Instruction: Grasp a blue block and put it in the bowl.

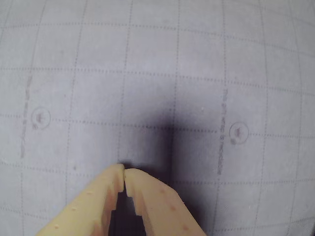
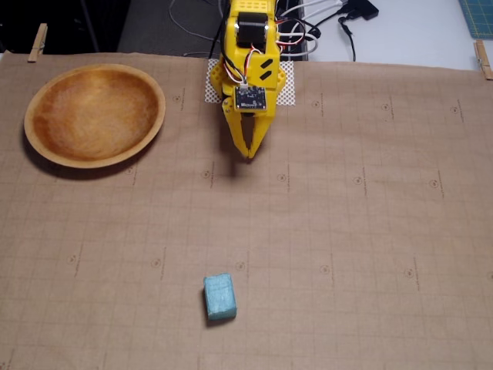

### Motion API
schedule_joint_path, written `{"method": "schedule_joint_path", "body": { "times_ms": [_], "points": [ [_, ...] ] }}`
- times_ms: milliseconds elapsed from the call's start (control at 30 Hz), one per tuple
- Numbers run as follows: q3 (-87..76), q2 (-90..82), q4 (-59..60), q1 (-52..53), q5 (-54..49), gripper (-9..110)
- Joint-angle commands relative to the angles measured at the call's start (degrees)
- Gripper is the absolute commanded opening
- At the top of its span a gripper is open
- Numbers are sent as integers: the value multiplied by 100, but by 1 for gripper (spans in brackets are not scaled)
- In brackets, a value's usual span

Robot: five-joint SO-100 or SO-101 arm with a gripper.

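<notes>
Yellow gripper [image 2: 249, 156] closed above paper; blue block [image 2: 219, 297] well apart.

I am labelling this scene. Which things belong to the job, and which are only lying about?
Belong to the job:
- blue block
- bowl, empty
- gripper, fingers closed on nothing

Only lying about:
- clothespins on the paper's edge
- cables
- white mesh pad

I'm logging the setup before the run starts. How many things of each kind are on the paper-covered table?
Blue block: 1
Wooden bowl: 1
Robot hand: 1, closed and empty
Clothespins at the paper's edge: 2
Total: 5
</notes>
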State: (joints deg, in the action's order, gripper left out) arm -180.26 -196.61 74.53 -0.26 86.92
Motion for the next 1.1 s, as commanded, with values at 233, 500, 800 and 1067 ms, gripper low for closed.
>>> {"method": "schedule_joint_path", "body": {
  "times_ms": [233,500,800,1067],
  "points": [
    [378,-44,-2285,-237,9,-2],
    [1178,-44,-2399,-167,9,-2],
    [1978,-35,-2408,88,9,-2],
    [2487,624,-2408,62,9,-2]
  ]
}}
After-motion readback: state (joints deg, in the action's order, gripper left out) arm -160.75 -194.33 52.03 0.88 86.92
